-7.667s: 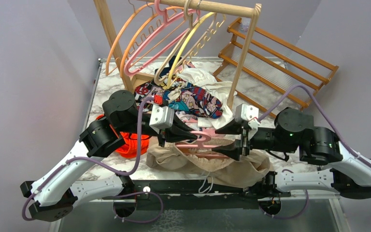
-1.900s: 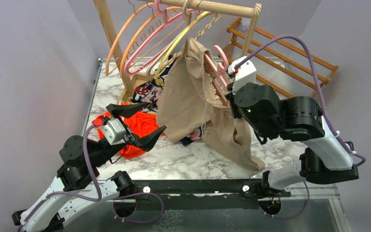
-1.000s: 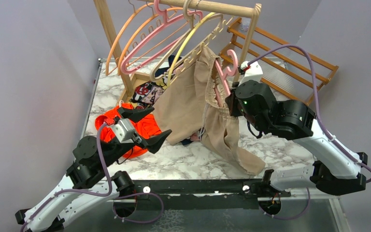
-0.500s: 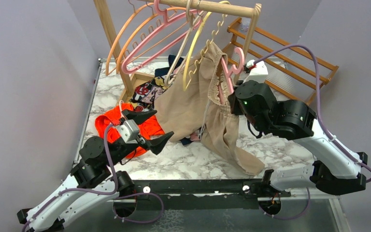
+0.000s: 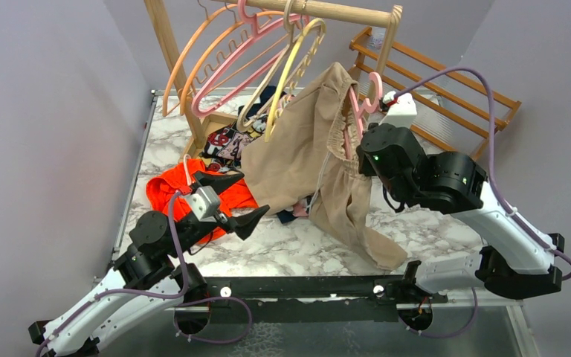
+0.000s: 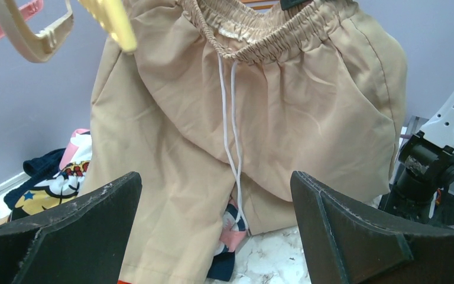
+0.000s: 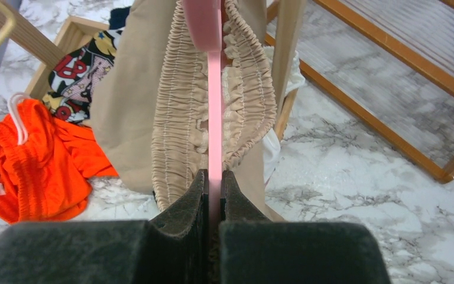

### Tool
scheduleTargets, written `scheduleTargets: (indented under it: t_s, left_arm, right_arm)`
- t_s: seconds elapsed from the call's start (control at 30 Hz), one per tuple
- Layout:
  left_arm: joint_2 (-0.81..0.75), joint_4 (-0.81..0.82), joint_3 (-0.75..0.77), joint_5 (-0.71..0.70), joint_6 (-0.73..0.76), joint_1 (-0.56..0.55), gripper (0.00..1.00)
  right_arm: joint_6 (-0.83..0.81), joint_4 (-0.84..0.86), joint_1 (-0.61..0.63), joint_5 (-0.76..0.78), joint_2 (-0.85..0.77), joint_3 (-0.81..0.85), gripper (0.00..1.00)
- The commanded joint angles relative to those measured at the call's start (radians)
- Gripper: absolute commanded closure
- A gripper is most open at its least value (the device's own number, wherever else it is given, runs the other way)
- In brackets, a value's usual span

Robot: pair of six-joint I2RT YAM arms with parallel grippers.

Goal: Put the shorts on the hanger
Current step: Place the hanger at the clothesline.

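Observation:
The tan shorts (image 5: 297, 156) hang by their gathered waistband from the pink hanger (image 5: 372, 83), which is held up beside the wooden rail. One leg trails down onto the marble table. My right gripper (image 7: 214, 177) is shut on the hanger (image 7: 214, 106), its bar pinched between the fingers, with the waistband (image 7: 177, 118) bunched on both sides. In the top view that gripper (image 5: 360, 140) is just right of the fabric. My left gripper (image 5: 254, 193) stands wide open low on the left, apart from the shorts. The left wrist view shows the shorts (image 6: 284, 112) and white drawstring beyond the open gripper (image 6: 216, 183).
A wooden rail (image 5: 342, 12) carries orange hangers (image 5: 187, 56), a pink one (image 5: 232, 58) and a yellow one (image 5: 297, 63). An orange garment (image 5: 186, 195) and comic-print cloth (image 5: 227, 140) lie on the table (image 5: 305, 249). A slatted wooden rack (image 5: 446, 85) stands at the back right.
The right gripper has moved the hanger and shorts a little, back and right toward the rail's end. The yellow hanger has swung. The open left gripper has crept rightward.

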Motion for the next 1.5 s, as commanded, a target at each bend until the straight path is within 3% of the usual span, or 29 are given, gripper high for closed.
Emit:
scheduleTargets:
  t_s: [0.0,0.27,0.73,1.47]
  left_arm:
    - [-0.008,0.041,-0.003,-0.022,-0.016,-0.003,0.01]
    - [-0.018,0.039,-0.004,-0.024,-0.022,-0.002,0.01]
    - [-0.011,0.059,-0.026,-0.026,-0.021,-0.003,0.01]
    - [-0.006,0.086,-0.066,-0.013,-0.033,-0.002,0.01]
  right_arm:
    - [-0.079,0.162,-0.003,0.074,0.024,0.078,0.99]
    - [-0.255,0.38,-0.003,0.056,0.077,0.138,0.99]
    - [-0.363,0.505,-0.025,0.172,0.12,0.158,0.99]
    - [-0.35,0.55,-0.2,-0.025,0.179,0.2,0.99]
